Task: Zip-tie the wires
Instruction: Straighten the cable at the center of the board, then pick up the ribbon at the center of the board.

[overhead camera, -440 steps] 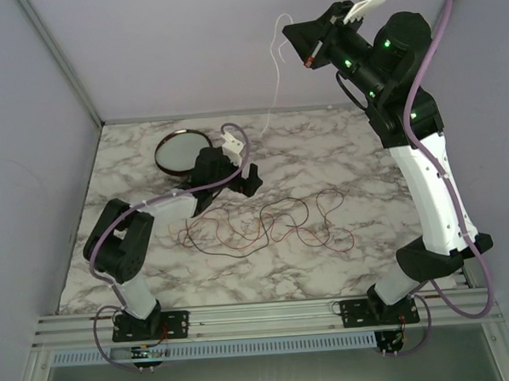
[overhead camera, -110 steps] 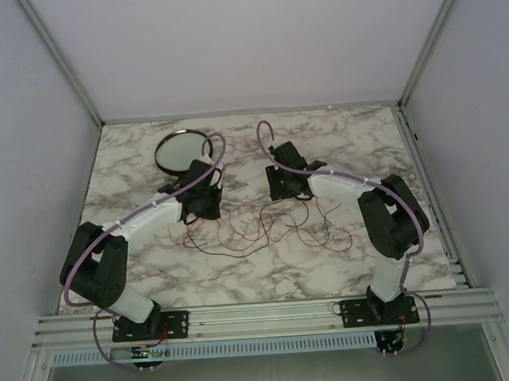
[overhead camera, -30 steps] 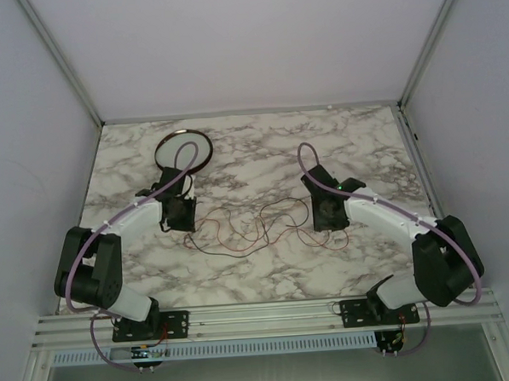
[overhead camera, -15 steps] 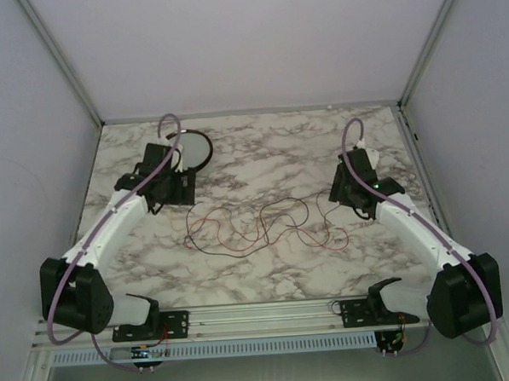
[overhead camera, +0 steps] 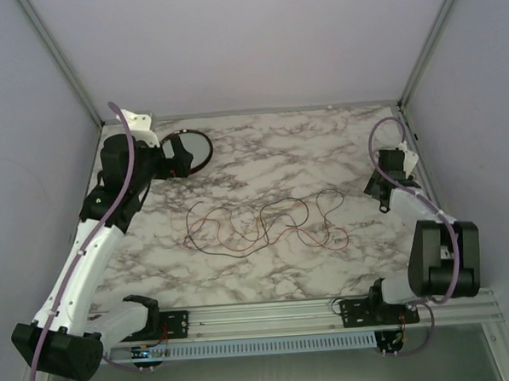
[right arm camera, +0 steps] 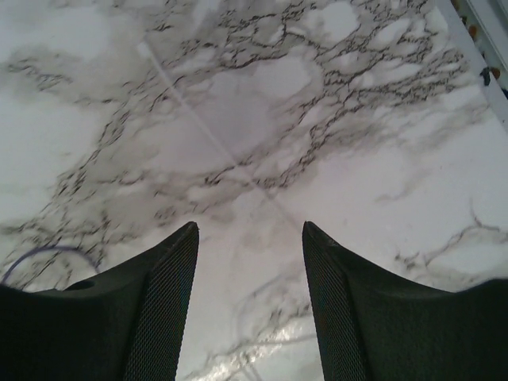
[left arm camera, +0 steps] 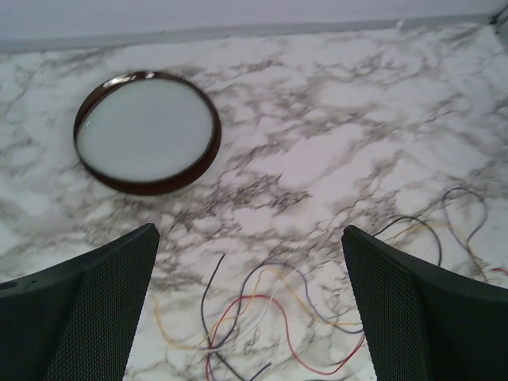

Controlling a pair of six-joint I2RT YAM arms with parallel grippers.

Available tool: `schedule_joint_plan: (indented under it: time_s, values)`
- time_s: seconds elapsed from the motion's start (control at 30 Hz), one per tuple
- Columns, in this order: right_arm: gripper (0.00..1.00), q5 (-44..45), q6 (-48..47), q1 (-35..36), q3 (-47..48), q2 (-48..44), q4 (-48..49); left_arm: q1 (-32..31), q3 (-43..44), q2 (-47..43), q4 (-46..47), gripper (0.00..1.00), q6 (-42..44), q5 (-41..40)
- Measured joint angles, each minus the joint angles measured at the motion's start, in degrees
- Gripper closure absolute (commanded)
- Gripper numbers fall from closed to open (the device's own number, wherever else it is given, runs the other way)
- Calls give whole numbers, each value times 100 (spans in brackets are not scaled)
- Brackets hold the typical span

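Right claw (right arm camera: 248, 226) now over zip tie (right arm camera: 206, 135), unseen overhead

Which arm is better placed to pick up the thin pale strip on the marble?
Right, probably. The strip lies just ahead of the open, empty right fingers; the left fingers hang far off by the dish.

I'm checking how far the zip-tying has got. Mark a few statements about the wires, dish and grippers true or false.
1. The wires lie loose on the table, touched by neither gripper. True.
2. The left gripper is shut on a wire. False: it is open and empty.
3. Wires lie in the dish. False: the dish is empty; the wires lie apart from it on the table.
4. A thin pale strip lies on the table ahead of the right gripper, which is open. True.
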Motion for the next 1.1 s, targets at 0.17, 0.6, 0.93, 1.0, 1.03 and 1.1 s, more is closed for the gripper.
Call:
schedule_joint_plan:
  time_s: [0.17,0.6,0.93,1.0,1.03,1.1]
  values:
    - [47,-70,-345,-168,317,780,450,0,-280,-160,448,0,-2,417]
    - [57,-503,-857,-240,1617,2334,988,0,-616,-256,673,0,120,752]
    - [66,-673,-929,-243,1672,2590,981,0,-629,-219,706,0,118,798]
    - [67,-671,-946,-243,1672,2647,938,0,-629,-201,717,0,118,798]
    - [68,-656,-962,-243,1676,2656,942,0,-629,-192,717,0,116,798]
    - [73,-645,-994,-243,1679,2656,931,0,-629,-181,732,0,116,800]
